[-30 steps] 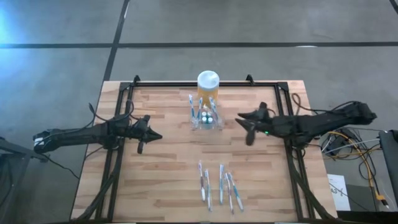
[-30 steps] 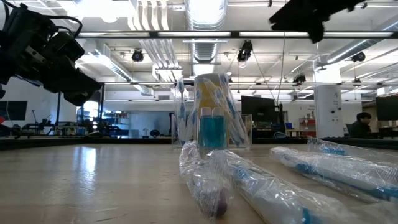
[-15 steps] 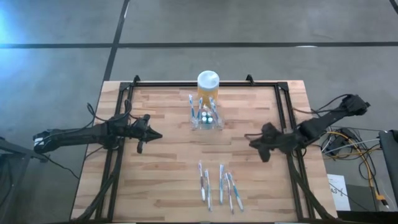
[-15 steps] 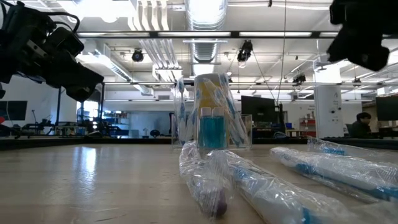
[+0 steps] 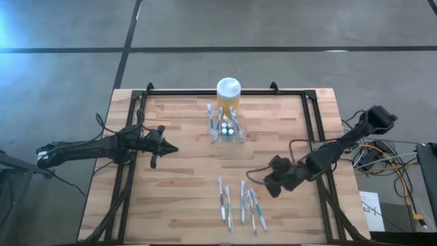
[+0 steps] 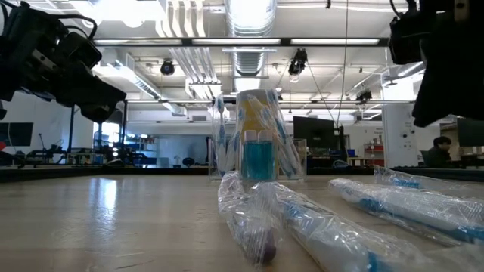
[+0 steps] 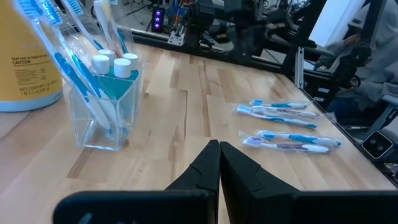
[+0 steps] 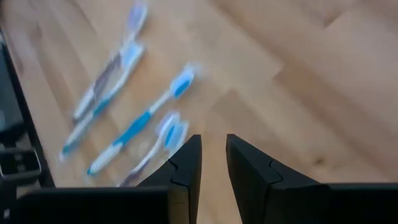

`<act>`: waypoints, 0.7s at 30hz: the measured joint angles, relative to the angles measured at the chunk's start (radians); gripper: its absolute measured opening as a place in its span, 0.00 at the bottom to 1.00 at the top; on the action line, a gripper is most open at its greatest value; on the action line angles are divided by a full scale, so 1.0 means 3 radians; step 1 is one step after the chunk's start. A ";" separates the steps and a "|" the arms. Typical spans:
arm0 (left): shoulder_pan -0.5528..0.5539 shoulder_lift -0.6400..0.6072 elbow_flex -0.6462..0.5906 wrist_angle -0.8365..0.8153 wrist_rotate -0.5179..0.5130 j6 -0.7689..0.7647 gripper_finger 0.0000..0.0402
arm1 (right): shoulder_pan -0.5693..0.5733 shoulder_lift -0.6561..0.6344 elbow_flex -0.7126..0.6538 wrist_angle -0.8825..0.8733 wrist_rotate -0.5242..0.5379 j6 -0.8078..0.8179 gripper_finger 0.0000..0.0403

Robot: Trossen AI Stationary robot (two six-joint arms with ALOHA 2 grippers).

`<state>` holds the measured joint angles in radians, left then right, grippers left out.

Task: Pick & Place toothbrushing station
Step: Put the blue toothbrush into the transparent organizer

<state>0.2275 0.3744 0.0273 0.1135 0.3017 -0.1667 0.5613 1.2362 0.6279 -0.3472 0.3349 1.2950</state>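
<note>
Hovering beside the wrapped toothbrushes (image 5: 240,203), the right gripper (image 5: 272,183) holds nothing, jaws slightly apart, seemingly several left for the toothbrushing station (image 5: 226,131); left gripper (image 5: 171,148) clenched, idle.

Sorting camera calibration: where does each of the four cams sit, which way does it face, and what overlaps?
High: overhead, straight down on the table; both arms show, left gripper, right gripper.
Low: tabletop height, level across wrapped toothbrushes to the clear holder.
Left wrist: past its shut fingers, toward holder and yellow jar.
Right wrist: down past its slightly parted fingers at toothbrushes.
Shared: wrapped toothbrushes in all four.
</note>
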 joint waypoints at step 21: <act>-0.0001 0.0001 0.0000 0.0000 -0.0001 0.0113 0.03 | 0.0089 0.1792 0.2138 -0.1643 -0.0859 0.0369 0.50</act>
<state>0.2272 0.3748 0.0273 0.1135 0.3016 -0.1329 0.5879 1.7739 1.2693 -0.8402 0.0771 1.4058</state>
